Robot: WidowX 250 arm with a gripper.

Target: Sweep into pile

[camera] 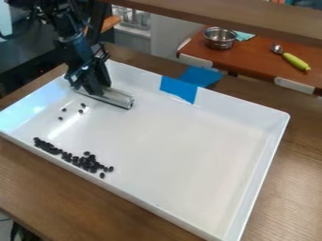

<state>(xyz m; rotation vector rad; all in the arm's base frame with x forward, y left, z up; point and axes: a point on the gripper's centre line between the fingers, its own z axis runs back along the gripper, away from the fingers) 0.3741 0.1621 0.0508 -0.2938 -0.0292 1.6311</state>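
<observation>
Our hand [94, 89] is closed on the sweeper [117, 98]; we should push the stray beans [80, 111] gently, edge flat.

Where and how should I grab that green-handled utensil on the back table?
Probably mid-handle, from straight above, pinching across its width: the green handle is long and narrow and lies flat on the reddish-brown table, its metal head at one end.
</observation>
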